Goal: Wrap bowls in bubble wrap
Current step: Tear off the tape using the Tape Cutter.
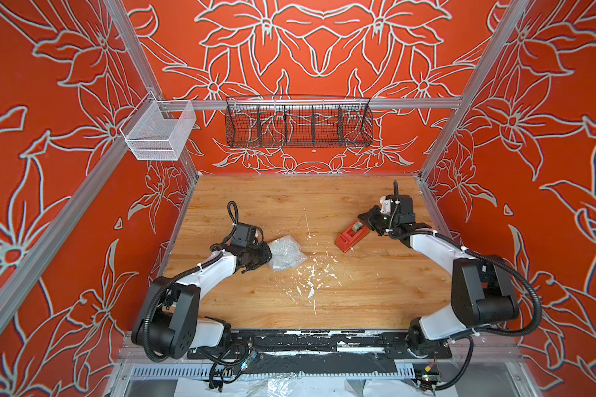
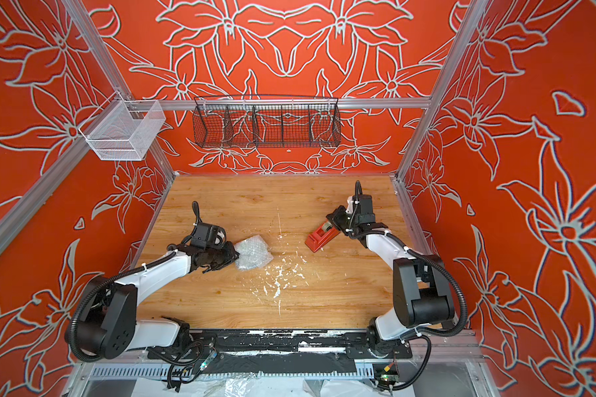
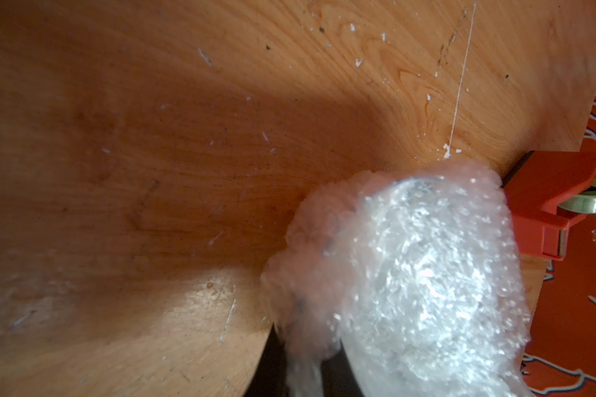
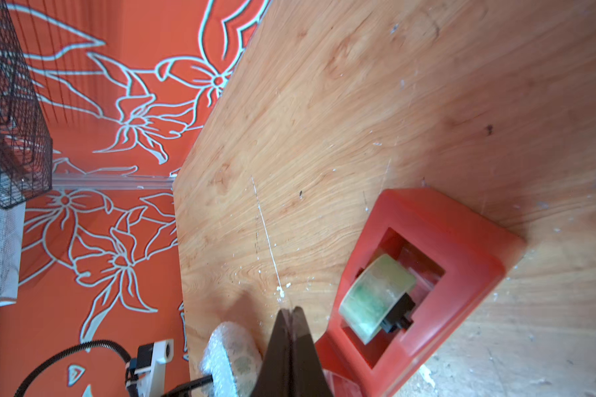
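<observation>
The bowl (image 4: 243, 364) sits inside a bunched bundle of bubble wrap (image 1: 287, 255) on the left part of the table (image 1: 289, 309). Its leaf print shows faintly through the plastic in the right wrist view. The left tool (image 1: 266, 257) is at the bundle's edge, pinching gathered wrap, which bulges right in front of its wrist camera.

The step in hand looks like sealing the bundle. The right tool (image 4: 291, 313) hangs close beside the red tape dispenser (image 1: 350, 238) with its fingers pressed together. Whether a tape end is caught between them I cannot tell.

To do this well, the left tool should grip the folds firmly so they do not spring open. The right should draw tape out in line with the roll (image 4: 375, 299), low over the table, and avoid dragging the dispenser along.

Bundle and dispenser lie well apart, with only white flecks (image 1: 310, 278) on the wood between them, so nothing blocks the path. A black wire basket (image 1: 298, 125) and a white mesh basket (image 1: 159, 132) hang on the rails above, out of the way.
</observation>
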Robot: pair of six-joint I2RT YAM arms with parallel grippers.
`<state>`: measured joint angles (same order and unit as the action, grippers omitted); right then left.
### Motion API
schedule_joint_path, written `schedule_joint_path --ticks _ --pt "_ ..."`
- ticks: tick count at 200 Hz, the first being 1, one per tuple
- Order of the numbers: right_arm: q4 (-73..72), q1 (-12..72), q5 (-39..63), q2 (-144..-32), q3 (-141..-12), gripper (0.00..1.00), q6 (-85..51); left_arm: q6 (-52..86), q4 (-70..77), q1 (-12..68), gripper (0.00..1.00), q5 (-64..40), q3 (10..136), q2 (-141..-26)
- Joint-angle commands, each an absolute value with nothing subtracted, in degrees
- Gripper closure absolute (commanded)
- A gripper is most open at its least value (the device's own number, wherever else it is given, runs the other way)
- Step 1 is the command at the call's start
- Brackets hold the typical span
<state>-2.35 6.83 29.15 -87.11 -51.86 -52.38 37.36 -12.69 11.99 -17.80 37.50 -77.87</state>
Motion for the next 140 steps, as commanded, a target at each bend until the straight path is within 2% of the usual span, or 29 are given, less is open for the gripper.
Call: schedule_joint_path --ticks 1,69,140 --pt "-2.2 6.9 30.6 -86.0 -54.7 1.0 -51.3 37.5 -15.8 12.5 1.0 -17.9 37.4 -79.2" --pt "-4.7 10.2 31.3 -86.4 -53.2 1.0 -53.3 37.9 -15.1 12.8 1.0 -18.5 37.2 -78.8" --pt "-6.7 16.0 27.7 -82.4 -50.5 1.0 -56.9 38.6 -13.9 13.5 1.0 -19.4 36.5 -79.1"
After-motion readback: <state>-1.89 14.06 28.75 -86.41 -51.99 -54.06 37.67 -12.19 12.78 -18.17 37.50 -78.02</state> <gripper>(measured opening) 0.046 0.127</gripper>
